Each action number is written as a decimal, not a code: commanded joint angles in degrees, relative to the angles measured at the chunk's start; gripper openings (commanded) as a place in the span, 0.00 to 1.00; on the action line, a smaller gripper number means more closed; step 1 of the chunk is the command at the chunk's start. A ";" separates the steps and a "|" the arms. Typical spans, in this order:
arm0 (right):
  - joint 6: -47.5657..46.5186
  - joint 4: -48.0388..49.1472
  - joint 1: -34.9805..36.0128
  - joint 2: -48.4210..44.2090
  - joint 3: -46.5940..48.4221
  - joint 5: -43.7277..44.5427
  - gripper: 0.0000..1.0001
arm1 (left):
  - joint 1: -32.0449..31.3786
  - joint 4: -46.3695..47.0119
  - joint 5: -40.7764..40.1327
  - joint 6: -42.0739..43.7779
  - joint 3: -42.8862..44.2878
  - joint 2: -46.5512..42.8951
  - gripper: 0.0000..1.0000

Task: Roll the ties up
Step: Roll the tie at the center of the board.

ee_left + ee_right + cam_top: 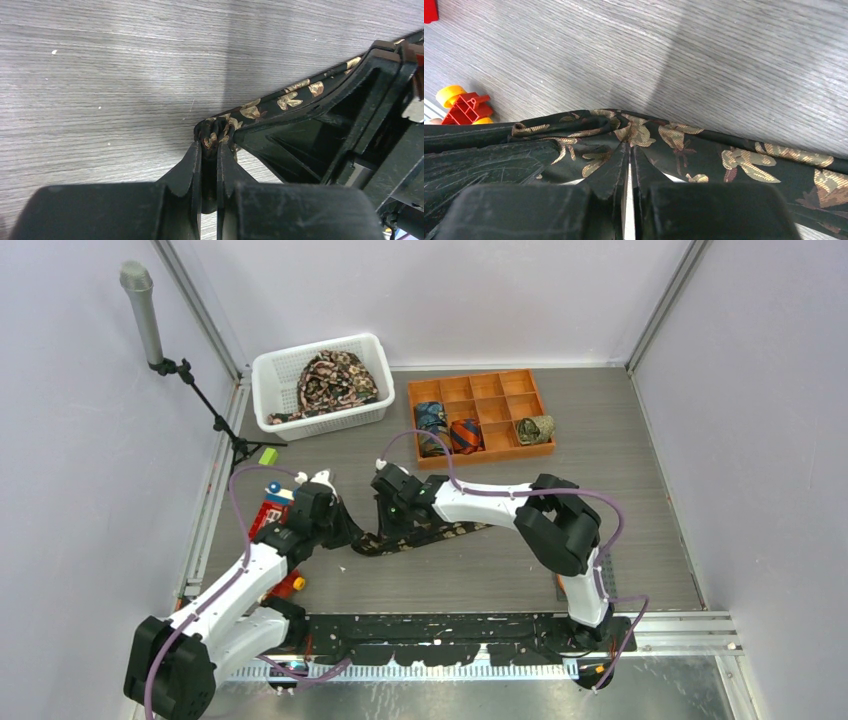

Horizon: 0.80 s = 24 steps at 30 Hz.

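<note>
A black tie with tan floral print (425,536) lies across the middle of the table. My left gripper (335,522) is shut on its bunched left end (216,131). My right gripper (393,512) is shut, its tips pinching a fold of the same tie (634,132) a little to the right; the fabric runs on to the right (744,157). My right gripper's body (350,125) fills the right of the left wrist view. Several ties are heaped in the white basket (283,370). Blue, orange-red and olive rolls (465,435) sit in the orange tray (480,387).
A microphone stand (190,380) stands at the far left. A small green block (267,455) lies by the basket. Red and yellow toy pieces (282,585) lie near the left arm and show in the right wrist view (461,102).
</note>
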 commanded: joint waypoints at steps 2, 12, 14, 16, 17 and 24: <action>0.44 1.70 0.83 0.42 2.86 -0.82 0.11 | 0.13 -1.81 -0.22 2.70 3.06 -1.19 0.00; 0.84 1.90 1.68 1.77 4.36 -2.00 0.10 | 0.08 -2.60 1.85 4.03 4.61 -0.09 0.00; 0.93 2.00 1.75 2.09 4.60 -2.23 0.10 | 0.13 -2.56 2.17 4.08 4.85 0.14 0.00; 0.93 2.12 1.84 2.20 4.74 -2.43 0.10 | 0.13 -2.68 2.58 4.00 5.31 0.46 0.00; 1.01 2.25 1.88 2.31 4.66 -2.55 0.09 | 0.13 -2.64 2.78 3.95 5.53 0.59 0.00; 1.47 4.21 1.92 2.69 4.56 -4.18 0.09 | 0.12 -2.70 3.92 3.91 6.65 1.80 0.00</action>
